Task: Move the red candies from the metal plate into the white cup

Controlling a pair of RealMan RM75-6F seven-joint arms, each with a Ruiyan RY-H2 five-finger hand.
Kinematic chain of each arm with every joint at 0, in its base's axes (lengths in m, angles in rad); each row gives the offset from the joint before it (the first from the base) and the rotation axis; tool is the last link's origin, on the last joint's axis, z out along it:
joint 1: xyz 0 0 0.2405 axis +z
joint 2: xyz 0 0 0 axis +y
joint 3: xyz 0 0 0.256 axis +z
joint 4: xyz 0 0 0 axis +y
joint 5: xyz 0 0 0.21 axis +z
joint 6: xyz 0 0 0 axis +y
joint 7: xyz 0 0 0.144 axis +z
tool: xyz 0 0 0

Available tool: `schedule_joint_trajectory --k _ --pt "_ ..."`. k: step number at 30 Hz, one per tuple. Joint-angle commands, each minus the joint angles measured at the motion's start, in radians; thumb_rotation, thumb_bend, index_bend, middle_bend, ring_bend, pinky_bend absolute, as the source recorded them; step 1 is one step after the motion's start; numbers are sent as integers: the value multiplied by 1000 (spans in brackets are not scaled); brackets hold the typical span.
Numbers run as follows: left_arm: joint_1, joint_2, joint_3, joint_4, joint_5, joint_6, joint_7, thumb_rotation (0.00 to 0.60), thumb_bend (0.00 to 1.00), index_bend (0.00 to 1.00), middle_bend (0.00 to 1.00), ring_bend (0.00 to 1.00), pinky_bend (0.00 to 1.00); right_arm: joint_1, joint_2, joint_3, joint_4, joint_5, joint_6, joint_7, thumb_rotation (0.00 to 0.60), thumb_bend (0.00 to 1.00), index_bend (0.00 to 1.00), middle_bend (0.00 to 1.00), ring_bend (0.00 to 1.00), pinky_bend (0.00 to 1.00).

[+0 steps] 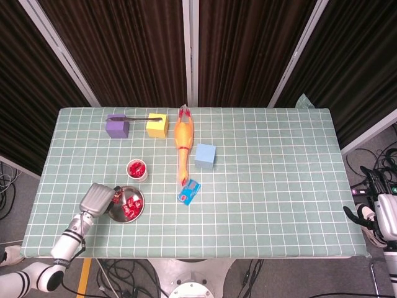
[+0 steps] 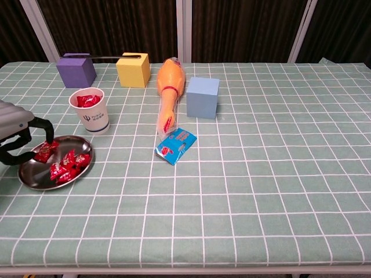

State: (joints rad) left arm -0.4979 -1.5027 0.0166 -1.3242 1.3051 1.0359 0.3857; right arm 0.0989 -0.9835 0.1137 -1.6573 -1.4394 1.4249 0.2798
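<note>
Overhead and chest views of the counter (image 1: 273, 186), read from left to right. The left hand (image 2: 16, 139) hovers over the near-left edge of the metal plate (image 2: 36, 179), its dark fingers (image 2: 35, 124) curled around one of the red candies (image 2: 65, 164) lying in the plate; a fingertip touches its wrapper. Just behind the plate stands the white cup (image 2: 90, 110), upright, mouth open upward, with a red candy visible inside, placed near enough that a short carry would serve. Further back sit a purple block (image 2: 76, 69) and a yellow block (image 2: 133, 69), then a rubber chicken (image 2: 168, 87) lying lengthwise, a blue packet (image 2: 175, 145) near its nearer end, and a pale blue cube (image 2: 202, 97); none belongs to the task. At the far right, beyond the counter edge, the right hand (image 1: 383, 218) hangs idle and well apart from everything, its fingers too small to read. Several candies remain in the plate, so the transfer appears partly done.
</note>
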Motion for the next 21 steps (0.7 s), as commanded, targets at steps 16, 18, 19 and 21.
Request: schedule_joint_trajectory --k 16,18,19,21 --pt "-21 29 -13 -84 -95 -63 140 600 417 441 950 999 1000 0 -1 0 3 5 -2 1 600 151 8 102 18 386" --pt "-20 25 -12 -84 -84 -51 141 600 415 441 949 999 1000 0 0 0 2 6 -4 1 600 151 8 102 18 386" --pt "-20 22 -13 -80 -82 -46 141 600 409 437 948 999 1000 1 0 0 2 6 -4 1 600 151 8 102 18 386" --pt "-18 15 -14 -69 -80 -39 141 600 391 421 946 999 1000 1 -1 0 2 5 -5 0 600 151 8 102 18 386"
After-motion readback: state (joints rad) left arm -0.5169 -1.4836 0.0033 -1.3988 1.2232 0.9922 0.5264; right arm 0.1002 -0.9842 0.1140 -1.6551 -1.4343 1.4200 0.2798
